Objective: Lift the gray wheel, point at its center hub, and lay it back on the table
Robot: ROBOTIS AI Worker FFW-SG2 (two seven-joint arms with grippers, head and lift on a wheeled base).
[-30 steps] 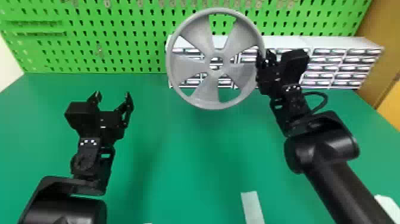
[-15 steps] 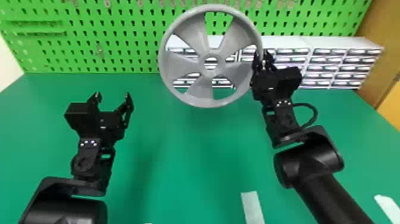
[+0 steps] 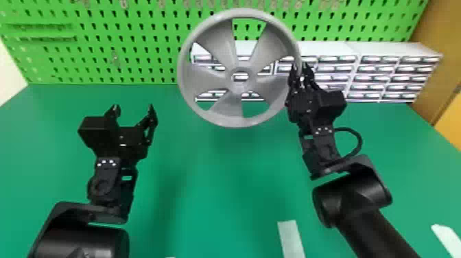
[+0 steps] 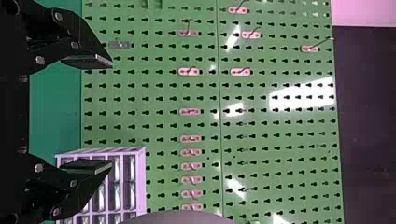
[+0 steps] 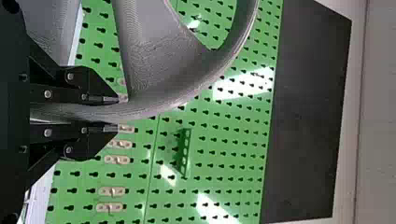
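1. Honestly, from the head view I'd guess the wheel [image 3: 241, 86] is stiff and pretty light, but a hold on one edge could let it pivot. I'd pinch the outer rim, leaving the hub clear for pointing. It's light gray, with five broad spokes and a hole through the middle. It's up off the green table [image 3: 205, 178], roughly upright, with the right gripper [image 3: 300, 66] pinching its rim. The left gripper [image 3: 133, 107] waits well apart, fingers wide and empty.
2. Left wrist view: nothing between those spread fingers. That smooth gray curve at the edge looks like the wheel, so I'd go gently near it.
3. Right wrist view: fingers closed on the rim, one per side. Fine ridges look 3D-printed, so maybe some grip there, and I wouldn't squeeze super hard.
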